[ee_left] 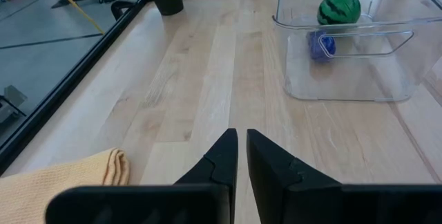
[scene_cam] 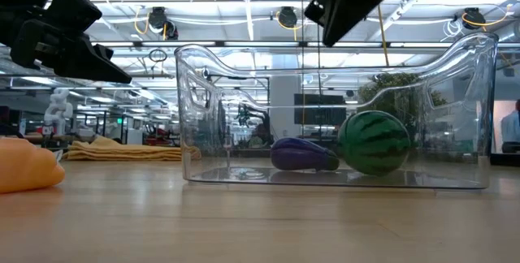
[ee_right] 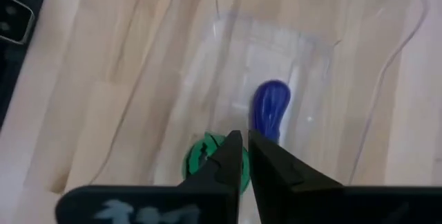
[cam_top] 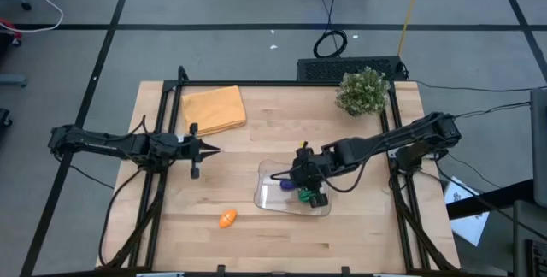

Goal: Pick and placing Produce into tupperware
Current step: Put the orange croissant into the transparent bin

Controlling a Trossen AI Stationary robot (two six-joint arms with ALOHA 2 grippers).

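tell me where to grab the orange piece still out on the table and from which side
Take the orange piece across its rounded orange body, coming straight down from above. It lies flat on bare wood, apart from the clear container, so nothing blocks a top approach. The left gripper is the free one nearby; its jaws are shut and would need opening first. Which end carries the green tip is unclear.

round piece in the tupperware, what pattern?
Green with dark stripes, like a watermelon. Clearest in the low view, where it sits beside the purple piece inside the tupperware.
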